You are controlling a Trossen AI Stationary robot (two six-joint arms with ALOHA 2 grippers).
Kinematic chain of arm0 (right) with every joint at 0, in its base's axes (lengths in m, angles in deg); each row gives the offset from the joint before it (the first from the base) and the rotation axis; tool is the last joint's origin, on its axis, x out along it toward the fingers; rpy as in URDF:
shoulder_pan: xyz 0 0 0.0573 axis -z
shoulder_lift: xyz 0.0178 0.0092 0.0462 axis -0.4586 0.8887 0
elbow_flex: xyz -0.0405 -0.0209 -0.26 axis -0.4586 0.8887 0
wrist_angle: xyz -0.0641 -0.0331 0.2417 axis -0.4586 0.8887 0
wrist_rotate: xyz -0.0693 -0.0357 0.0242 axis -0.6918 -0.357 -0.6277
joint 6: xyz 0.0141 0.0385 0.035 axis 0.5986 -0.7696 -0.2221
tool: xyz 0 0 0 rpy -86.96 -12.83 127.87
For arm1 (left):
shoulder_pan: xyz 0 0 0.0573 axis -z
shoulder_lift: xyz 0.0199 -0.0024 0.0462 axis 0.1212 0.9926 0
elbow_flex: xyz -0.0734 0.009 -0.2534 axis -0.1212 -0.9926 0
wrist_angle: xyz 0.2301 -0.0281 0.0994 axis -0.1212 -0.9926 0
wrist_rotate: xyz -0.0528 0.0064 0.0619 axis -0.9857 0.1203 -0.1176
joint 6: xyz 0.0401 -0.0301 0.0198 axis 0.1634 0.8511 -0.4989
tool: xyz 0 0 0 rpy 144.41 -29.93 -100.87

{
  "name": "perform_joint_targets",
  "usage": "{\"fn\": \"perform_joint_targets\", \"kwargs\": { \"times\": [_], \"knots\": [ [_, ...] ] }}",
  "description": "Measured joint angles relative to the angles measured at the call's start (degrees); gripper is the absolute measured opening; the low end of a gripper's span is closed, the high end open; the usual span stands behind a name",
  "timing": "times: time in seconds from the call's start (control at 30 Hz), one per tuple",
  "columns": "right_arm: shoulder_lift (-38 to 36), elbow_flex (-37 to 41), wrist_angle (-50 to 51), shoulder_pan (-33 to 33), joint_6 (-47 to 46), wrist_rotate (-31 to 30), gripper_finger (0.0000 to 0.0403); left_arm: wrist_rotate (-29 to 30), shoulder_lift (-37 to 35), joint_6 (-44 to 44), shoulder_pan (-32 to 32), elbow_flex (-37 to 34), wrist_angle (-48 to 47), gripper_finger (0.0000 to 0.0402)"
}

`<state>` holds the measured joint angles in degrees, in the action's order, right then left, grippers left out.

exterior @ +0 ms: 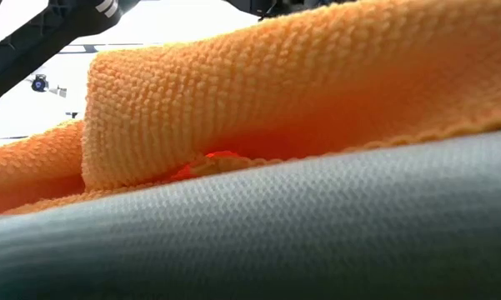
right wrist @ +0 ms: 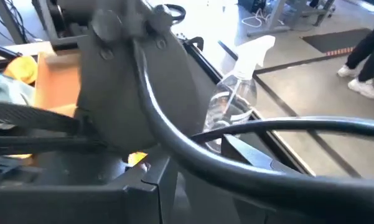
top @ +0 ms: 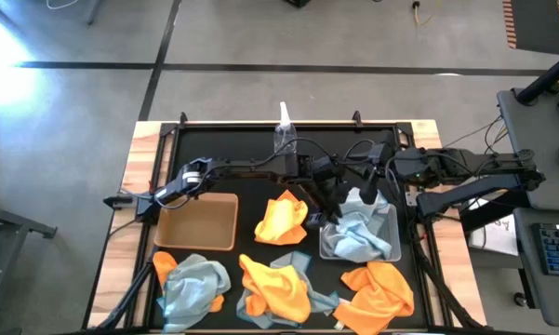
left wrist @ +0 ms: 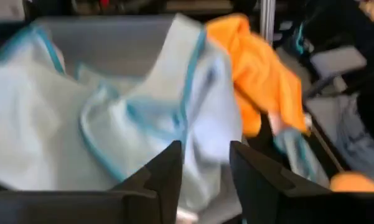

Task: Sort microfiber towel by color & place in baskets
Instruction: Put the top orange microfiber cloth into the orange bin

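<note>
My left gripper (left wrist: 205,149) is open at the left end of the translucent grey tray (top: 392,216), in front of the pale blue-grey towels (left wrist: 112,118) heaped in it. One orange towel (top: 282,221) lies on the table between the two trays. Another, at the near edge, shows beyond the heap in the left wrist view, as an orange towel (left wrist: 261,74). The tan cardboard tray (top: 200,223) holds nothing. My right gripper (top: 370,191) hovers at the grey tray's far edge. More orange towels (top: 277,284) and blue-grey towels (top: 193,287) lie along the near edge. My left gripper's open fingers (left wrist: 168,171) stand level before a fold of the pale blue-grey towel (left wrist: 202,124) that lies in the grey tray. Whether they touch it I cannot tell.
A clear spray bottle (top: 283,130) stands at the table's far edge, seen also in the right wrist view as the spray bottle (right wrist: 236,93). Both arms cross over the table's middle. The low view is filled by an orange towel (exterior: 300,92) on grey cloth. A person's legs (right wrist: 364,56) show in the room.
</note>
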<state>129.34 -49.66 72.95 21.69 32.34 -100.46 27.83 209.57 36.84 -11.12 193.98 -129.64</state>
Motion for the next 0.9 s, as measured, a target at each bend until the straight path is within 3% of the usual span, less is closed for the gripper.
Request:
{"fn": "perform_joint_targets", "kwargs": {
  "times": [0.1,0.33,0.67,0.9],
  "knots": [
    [0.02,0.0,0.67,0.0,-1.3,0.21,0.0118,1.46,0.0,-3.25,-0.21,0.6,-9.2,0.0133],
    [0.18,0.32,3.45,0.0,-2.54,0.05,0.0118,11.73,-0.45,-4.98,-0.27,1.9,-28.84,0.0135],
    [2.65,1.78,3.46,0.02,-3.59,-0.09,0.0118,12.2,-1.38,-2.47,-0.13,1.81,-39.31,0.0135],
    [4.8,2.21,3.81,0.0,-3.63,0.03,0.0118,18.53,-4.16,1.51,1.17,1.75,-45.23,0.0135]
  ]
}}
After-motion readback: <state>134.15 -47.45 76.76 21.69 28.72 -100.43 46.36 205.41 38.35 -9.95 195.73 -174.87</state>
